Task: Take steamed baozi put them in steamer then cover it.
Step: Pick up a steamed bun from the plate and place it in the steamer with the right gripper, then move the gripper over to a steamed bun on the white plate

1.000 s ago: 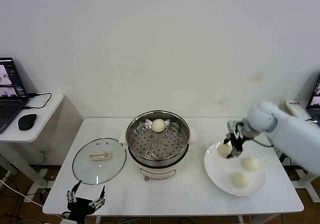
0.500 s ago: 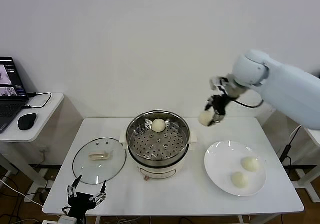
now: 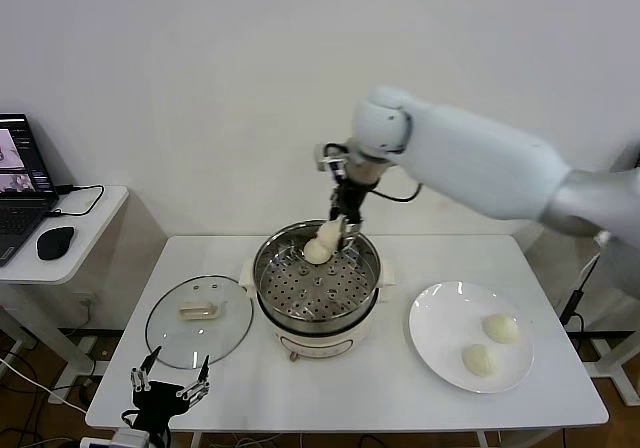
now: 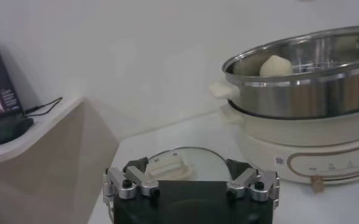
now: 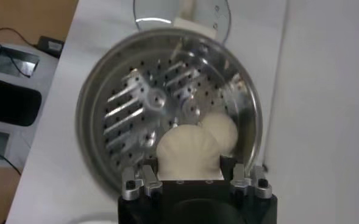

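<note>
My right gripper [image 3: 334,226] hangs over the far side of the steamer [image 3: 270,268], shut on a cream-white baozi [image 3: 331,234]. From the right wrist, this baozi [image 5: 188,149] sits between the fingers just above the perforated tray [image 5: 149,103]. A second baozi [image 5: 222,128] lies on the tray right beside it. Two more baozi [image 3: 500,327] [image 3: 480,359] rest on the white plate [image 3: 430,343]. The glass cover [image 3: 198,320] lies flat on the table left of the steamer. My left gripper [image 3: 170,393] waits open above the table's front left edge; in the left wrist view the cover [image 4: 182,167] lies beyond it.
The steamer stands mid-table on its cream base [image 3: 315,343]. The table [image 3: 390,393] ends just in front of the plate and the cover. A side table at the left holds a laptop [image 3: 18,183] and a mouse [image 3: 54,242]. A white wall stands close behind.
My right gripper lifted a baozi off the plate, carried it up and to the left, and now holds it low over the steamer's far side. The left arm stayed where it was.
</note>
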Robot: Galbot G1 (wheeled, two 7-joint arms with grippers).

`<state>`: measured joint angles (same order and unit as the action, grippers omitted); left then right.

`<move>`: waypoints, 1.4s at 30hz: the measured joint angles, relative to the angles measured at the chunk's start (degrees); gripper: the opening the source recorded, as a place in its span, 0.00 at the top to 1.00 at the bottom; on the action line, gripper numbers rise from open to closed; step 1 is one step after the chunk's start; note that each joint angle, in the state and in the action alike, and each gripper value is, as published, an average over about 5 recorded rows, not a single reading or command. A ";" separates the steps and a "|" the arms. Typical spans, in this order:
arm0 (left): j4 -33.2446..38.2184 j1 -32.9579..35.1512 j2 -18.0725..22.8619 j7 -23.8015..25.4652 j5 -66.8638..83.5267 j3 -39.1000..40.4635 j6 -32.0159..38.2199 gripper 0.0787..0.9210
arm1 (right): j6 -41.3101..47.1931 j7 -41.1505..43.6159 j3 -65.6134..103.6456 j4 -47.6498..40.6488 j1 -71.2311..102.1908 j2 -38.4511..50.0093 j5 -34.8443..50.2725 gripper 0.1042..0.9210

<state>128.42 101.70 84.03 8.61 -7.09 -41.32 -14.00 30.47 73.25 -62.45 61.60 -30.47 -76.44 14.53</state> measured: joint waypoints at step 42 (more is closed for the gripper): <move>-0.47 -1.71 0.64 0.27 1.48 0.49 -0.30 0.12 | 1.37 -3.65 1.97 -7.60 7.94 -7.72 -2.59 0.12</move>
<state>127.96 100.00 84.67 8.87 -5.61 -40.83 -14.29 31.84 69.60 -60.49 54.00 -22.54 -84.17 11.94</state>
